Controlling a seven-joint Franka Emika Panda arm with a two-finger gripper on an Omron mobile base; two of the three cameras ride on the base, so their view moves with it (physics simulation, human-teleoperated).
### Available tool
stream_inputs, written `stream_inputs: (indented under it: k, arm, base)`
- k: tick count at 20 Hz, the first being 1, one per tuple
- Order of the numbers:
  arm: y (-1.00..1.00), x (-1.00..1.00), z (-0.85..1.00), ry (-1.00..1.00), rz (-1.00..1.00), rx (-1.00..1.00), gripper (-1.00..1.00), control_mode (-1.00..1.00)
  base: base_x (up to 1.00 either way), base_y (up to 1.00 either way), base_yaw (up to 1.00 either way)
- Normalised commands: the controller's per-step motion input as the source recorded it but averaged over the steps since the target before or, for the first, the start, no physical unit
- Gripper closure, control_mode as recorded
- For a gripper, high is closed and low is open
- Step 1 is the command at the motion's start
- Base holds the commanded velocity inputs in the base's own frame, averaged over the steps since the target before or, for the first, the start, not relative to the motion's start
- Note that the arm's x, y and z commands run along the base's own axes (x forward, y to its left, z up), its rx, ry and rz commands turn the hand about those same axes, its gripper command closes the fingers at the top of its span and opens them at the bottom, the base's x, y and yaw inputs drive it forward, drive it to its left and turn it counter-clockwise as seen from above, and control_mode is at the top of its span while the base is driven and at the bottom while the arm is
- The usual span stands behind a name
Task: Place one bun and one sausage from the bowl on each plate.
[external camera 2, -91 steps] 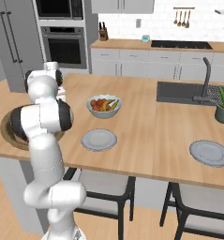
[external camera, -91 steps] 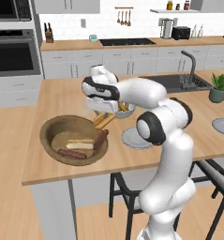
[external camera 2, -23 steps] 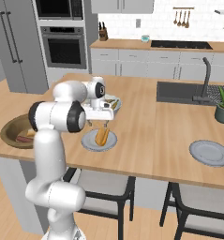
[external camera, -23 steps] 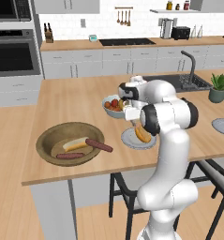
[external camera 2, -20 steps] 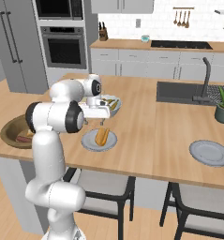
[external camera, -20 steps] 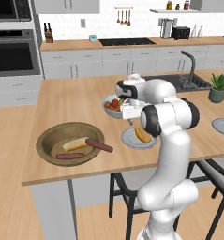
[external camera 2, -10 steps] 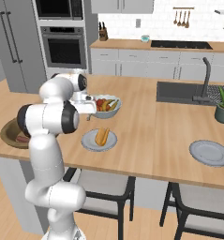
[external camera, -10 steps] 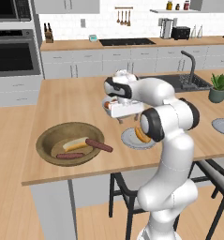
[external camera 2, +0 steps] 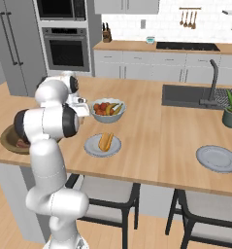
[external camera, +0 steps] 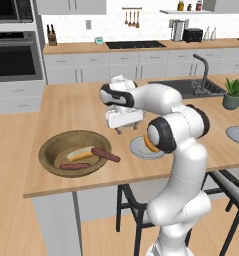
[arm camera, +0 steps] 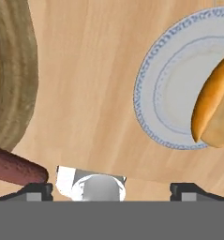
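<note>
Left base view: gripper (external camera: pixel 122 129) hanging empty over bare counter (external camera: pixel 76 112), jaws spread wide, roughly midway between the wooden bowl (external camera: pixel 53 147) and the near plate (external camera: pixel 136 149). One bun (external camera: pixel 149 144) already lying on that plate, mostly hidden behind the arm's elbow here; plainer in the right base view as a golden bun (external camera 2: pixel 106 141) lengthwise on the plate (external camera 2: pixel 91 147). No sausage on it yet. Second plate (external camera 2: pixel 217 158) well apart to the right, bare.

In the bowl: a pale bun (external camera: pixel 81 154) near the middle, one sausage (external camera: pixel 105 155) resting over the right rim with an end poking out, another sausage (external camera: pixel 74 166) flat on the bowl floor beside the bun, the two close enough that touching cannot be ruled out.

Hand view: bowl rim (arm camera: pixel 22 84) at the left, the overhanging sausage's (arm camera: pixel 15 168) rounded end just beside one fingertip (arm camera: pixel 34 191), plate edge (arm camera: pixel 146 110) and bun (arm camera: pixel 212 101) at the right.

Judging handling: sausage probably light, firm, smooth-skinned and inclined to roll or squirt out of a pinch. Best taken across its width near mid-length, jaws square to its long axis, so neither end droops. The rim-propped one looks easiest to reach, with clear space either side. Bun likely soft, so a gentle squeeze across the middle.
</note>
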Motion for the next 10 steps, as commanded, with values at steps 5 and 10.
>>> stream_inputs:
  k: [5, 10]
  arm:
    - [0.67, -0.33, -0.02, 0.01, 0.24, 0.02, -1.00, -1.00]
    - [0.34, -0.43, -0.02, -0.08, 0.30, 0.16, -1.00, -1.00]
  base:
    - [0.00, 0.00, 0.00]
    - [0.00, 0.00, 0.00]
